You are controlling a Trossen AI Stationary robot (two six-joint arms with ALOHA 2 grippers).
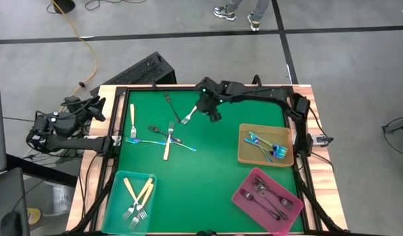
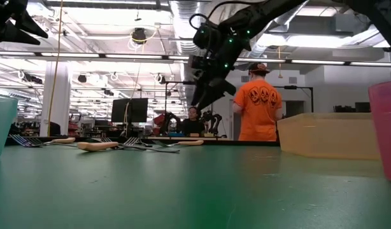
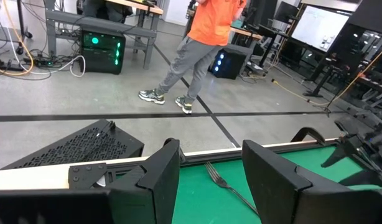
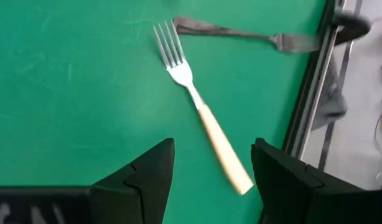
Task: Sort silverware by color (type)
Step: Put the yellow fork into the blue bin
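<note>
Loose silverware lies on the green table [image 1: 208,164]. A cream-handled fork [image 4: 197,106] and a dark fork [image 4: 241,34] lie flat below my right gripper [image 4: 213,168], which hangs open above the table's far middle [image 1: 214,118] and touches nothing. Further forks lie crossed in a pile [image 1: 165,134], and one cream fork [image 1: 131,117] lies apart to the left. My left gripper [image 3: 209,180] waits open off the table's far left corner [image 1: 95,108], with a dark fork [image 3: 225,180] seen beyond its fingers.
A teal tray [image 1: 116,210] at the near left holds cream-handled forks. A tan tray [image 1: 244,154] at the right holds blue iridescent forks, and a pink tray [image 1: 244,203] at the near right holds dark forks. A person in orange [image 2: 256,108] stands beyond the table.
</note>
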